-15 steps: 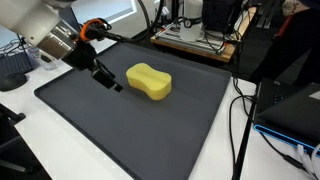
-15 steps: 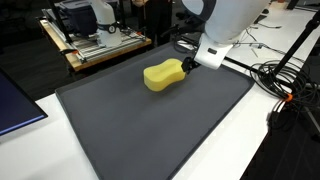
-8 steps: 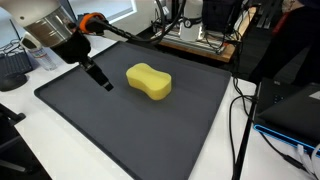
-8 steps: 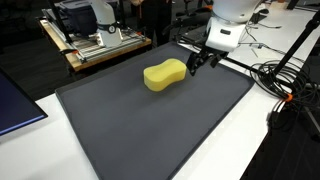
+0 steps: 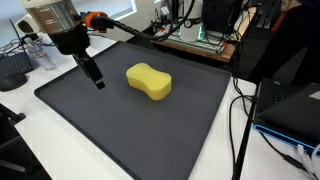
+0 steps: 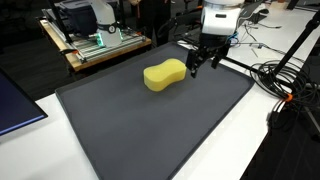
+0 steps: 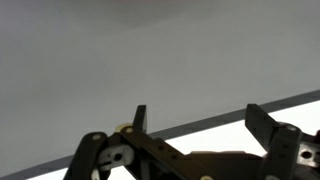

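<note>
Yellow sponge (image 5: 148, 81): lies flat and ungrasped, mid-frame on the dark mat (image 5: 120, 130) covering the desk (image 5: 50, 135); claw (image 5: 93, 76) spread, empty, raised to its left, apart; nothing lifted yet.

Mat (image 5: 130, 130) on counter (image 5: 70, 150): broad bare stretch on every side of the sponge (image 5: 148, 81), the only obstacle lying on it. Jaws hang parted over the mat's edge, near the sponge's end (image 6: 166, 74), with open air between them. Off the mat, cables (image 5: 240, 110) crowd one long side. A wooden rack (image 5: 195, 40) walls the far side.
</note>
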`<action>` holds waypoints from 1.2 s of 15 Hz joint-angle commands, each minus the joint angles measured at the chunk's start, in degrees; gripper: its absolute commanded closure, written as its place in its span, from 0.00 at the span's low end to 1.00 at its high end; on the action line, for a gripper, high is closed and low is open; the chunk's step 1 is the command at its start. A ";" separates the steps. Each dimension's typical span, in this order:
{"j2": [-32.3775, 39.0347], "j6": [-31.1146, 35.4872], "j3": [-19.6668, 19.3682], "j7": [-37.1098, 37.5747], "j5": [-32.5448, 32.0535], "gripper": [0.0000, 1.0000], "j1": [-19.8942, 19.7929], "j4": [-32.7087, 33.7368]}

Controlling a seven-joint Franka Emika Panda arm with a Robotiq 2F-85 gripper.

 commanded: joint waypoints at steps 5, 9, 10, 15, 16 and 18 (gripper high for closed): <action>-15.30 15.57 -1.77 -3.12 -2.64 0.00 1.52 -24.10; -23.26 20.30 -1.64 -3.80 -5.04 0.00 2.33 -35.00; -25.31 21.44 -1.52 -3.93 -5.59 0.00 2.55 -37.76; -36.35 27.93 -0.86 -2.46 -8.80 0.00 4.17 -52.10; -38.71 29.48 -0.60 -2.40 -9.28 0.00 4.38 -55.16; -43.57 31.97 0.13 -2.03 -9.51 0.00 4.62 -61.45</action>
